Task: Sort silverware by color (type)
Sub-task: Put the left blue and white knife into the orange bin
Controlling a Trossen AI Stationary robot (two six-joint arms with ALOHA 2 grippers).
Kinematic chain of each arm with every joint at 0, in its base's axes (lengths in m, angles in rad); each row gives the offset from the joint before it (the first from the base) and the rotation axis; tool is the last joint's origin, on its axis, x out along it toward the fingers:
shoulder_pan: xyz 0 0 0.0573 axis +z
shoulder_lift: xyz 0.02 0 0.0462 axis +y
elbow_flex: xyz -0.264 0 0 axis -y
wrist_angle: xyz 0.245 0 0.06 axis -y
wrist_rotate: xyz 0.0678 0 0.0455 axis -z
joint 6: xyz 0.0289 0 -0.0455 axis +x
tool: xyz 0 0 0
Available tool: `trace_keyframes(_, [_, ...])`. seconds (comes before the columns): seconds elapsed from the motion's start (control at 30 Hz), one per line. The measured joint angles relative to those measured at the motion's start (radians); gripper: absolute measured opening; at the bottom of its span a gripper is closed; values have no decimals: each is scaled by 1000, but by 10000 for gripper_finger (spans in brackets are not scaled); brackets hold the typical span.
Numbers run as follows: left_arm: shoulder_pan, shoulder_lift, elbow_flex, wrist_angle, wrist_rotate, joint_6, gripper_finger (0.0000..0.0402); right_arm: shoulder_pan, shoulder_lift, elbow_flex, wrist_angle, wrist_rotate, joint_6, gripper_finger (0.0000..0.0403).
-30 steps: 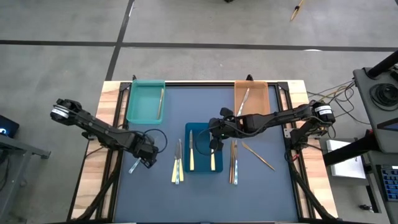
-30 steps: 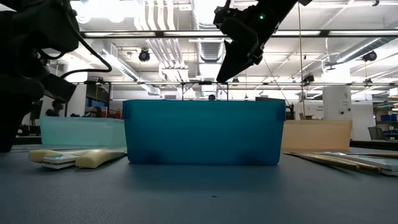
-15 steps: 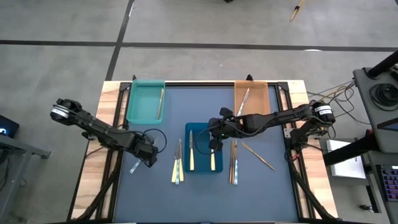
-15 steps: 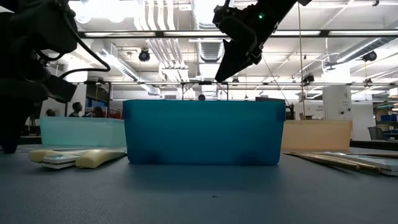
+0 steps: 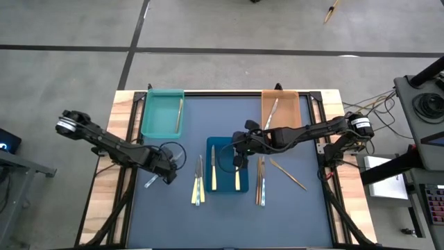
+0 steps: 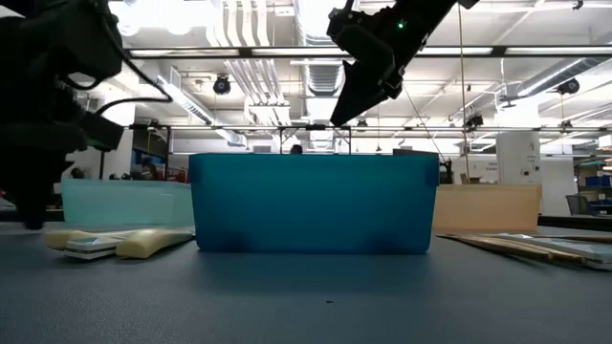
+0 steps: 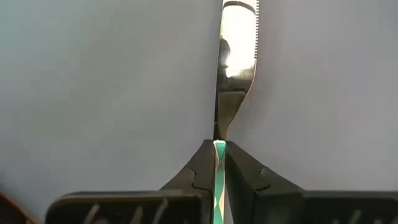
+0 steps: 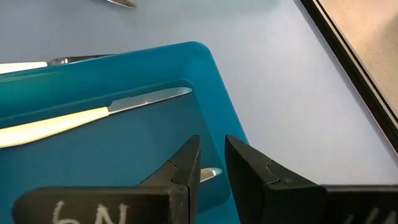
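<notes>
A knife (image 5: 150, 183) with a pale blue-green handle lies flat on the dark mat at the left, and my left gripper (image 5: 165, 171) is shut on it, pointing down. Its serrated blade (image 7: 238, 43) reaches out past the fingers. My right gripper (image 5: 239, 157) hovers above the blue tray (image 5: 223, 144) at the middle, slightly open (image 8: 211, 163) with nothing between its fingers. In that tray lie cream-handled utensils (image 5: 214, 178), one of them a knife (image 8: 93, 116). My left gripper pinches the knife's blue-green handle (image 7: 219, 163) between its two fingers, close to where the handle meets the blade. The fingers come from above, pointing down, one on each long side. The knife lies flat on the mat.
A teal tray (image 5: 154, 114) at the far left holds one utensil; an orange tray (image 5: 290, 111) at the far right holds another. Loose silverware lies left of the blue tray (image 5: 198, 184) and right of it (image 5: 260, 182), with gold-tan pieces (image 5: 288, 173) farther right.
My left gripper has kept its place over the knife, turned a little at the wrist and drawn its fingers together on the handle. The knife still lies on the mat.
</notes>
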Motion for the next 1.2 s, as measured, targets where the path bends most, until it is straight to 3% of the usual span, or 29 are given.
trace_keyframes(0.17, [-1,-12,48,-67,-101,-1,2,0,0,-32,103,0,0,63])
trace_keyframes(0.37, [-1,-17,156,-155,-280,45,1,0,0,-128,439,-29,8,63])
trace_keyframes(0.53, [-1,-17,263,-152,-483,179,1,-12,1,-223,792,-142,9,63])
trace_keyframes(0.7, [-1,2,377,-143,-722,338,0,-18,1,-279,1030,-147,76,63])
trace_keyframes(0.93, [3,55,499,-117,-894,462,0,-32,1,-259,1083,-95,196,79])
trace_keyframes(1.2, [3,148,564,-99,-931,469,0,-35,1,-206,1086,-79,182,167])
